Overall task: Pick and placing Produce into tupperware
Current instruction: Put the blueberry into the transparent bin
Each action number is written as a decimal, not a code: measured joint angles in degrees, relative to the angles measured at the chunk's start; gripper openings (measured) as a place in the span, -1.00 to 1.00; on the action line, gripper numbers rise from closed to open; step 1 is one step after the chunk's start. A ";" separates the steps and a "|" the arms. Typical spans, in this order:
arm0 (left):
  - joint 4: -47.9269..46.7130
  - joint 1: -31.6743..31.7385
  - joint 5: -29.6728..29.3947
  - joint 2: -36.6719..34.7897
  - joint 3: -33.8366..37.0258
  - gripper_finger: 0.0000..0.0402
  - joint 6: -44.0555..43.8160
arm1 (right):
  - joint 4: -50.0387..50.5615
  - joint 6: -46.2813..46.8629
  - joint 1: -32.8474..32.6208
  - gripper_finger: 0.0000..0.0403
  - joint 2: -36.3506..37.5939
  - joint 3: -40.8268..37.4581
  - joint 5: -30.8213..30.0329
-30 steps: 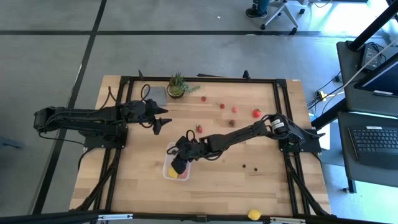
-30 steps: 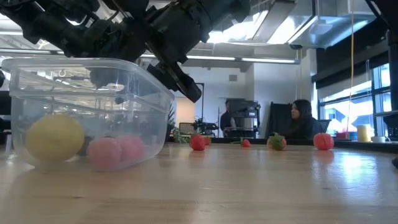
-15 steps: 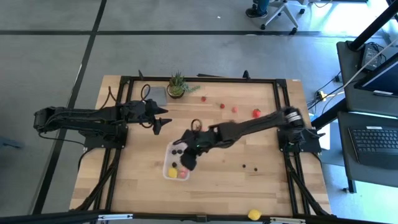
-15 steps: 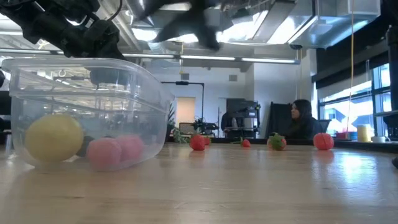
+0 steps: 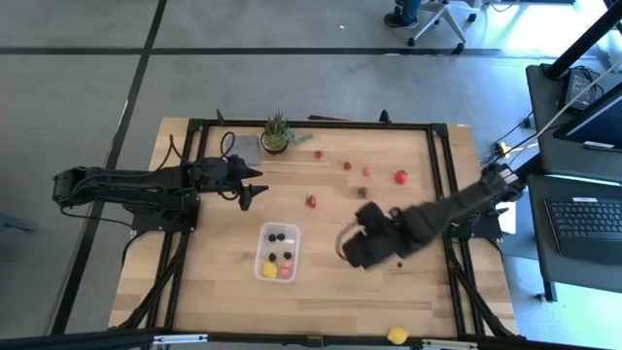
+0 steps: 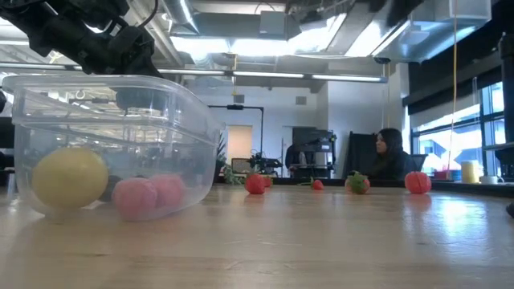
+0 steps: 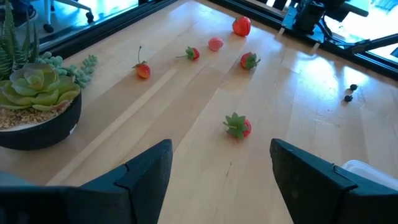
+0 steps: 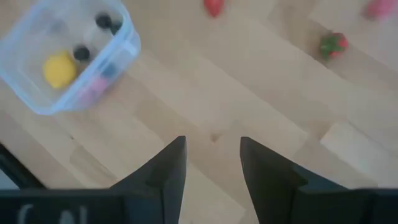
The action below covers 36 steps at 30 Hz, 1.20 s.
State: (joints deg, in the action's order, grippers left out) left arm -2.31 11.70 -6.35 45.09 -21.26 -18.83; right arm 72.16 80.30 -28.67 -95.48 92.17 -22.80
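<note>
Now my right end effector (image 5: pixel 342 245) hangs over bare counter (image 5: pixel 321 301) beside the tupperware (image 5: pixel 276 252), fingers parted and empty, free to fetch the two dark berries (image 5: pixel 391 261) nearby. My left end effector (image 5: pixel 249 192) waits open, holding nothing.

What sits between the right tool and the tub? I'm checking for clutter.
Bare wood only. In the high view nothing lies between the right tool and the tub; the right wrist view shows the same empty stretch.
</note>
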 joint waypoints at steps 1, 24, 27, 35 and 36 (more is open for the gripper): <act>-0.02 0.02 0.00 -0.01 0.00 0.30 0.00 | 0.00 3.31 -2.11 -0.24 0.80 -1.20 -2.99; -0.02 0.02 0.00 0.00 0.00 0.30 1.38 | -21.99 30.51 -25.01 -0.24 -5.33 -33.89 -27.68; -0.02 0.01 0.00 0.01 0.00 0.30 1.38 | -23.32 30.46 -26.91 -0.24 -5.36 -36.04 -26.47; -0.02 0.02 0.00 0.00 0.00 0.30 1.38 | -25.08 30.41 -29.30 -0.24 -5.36 -40.50 -22.13; -0.02 0.00 0.00 0.01 0.00 0.30 1.38 | -25.41 30.41 -29.30 -0.24 -5.36 -41.00 -21.51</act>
State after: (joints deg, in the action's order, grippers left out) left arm -2.33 11.70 -6.35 45.10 -21.26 -17.45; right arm 46.75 110.72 -57.98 -100.84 51.17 -44.30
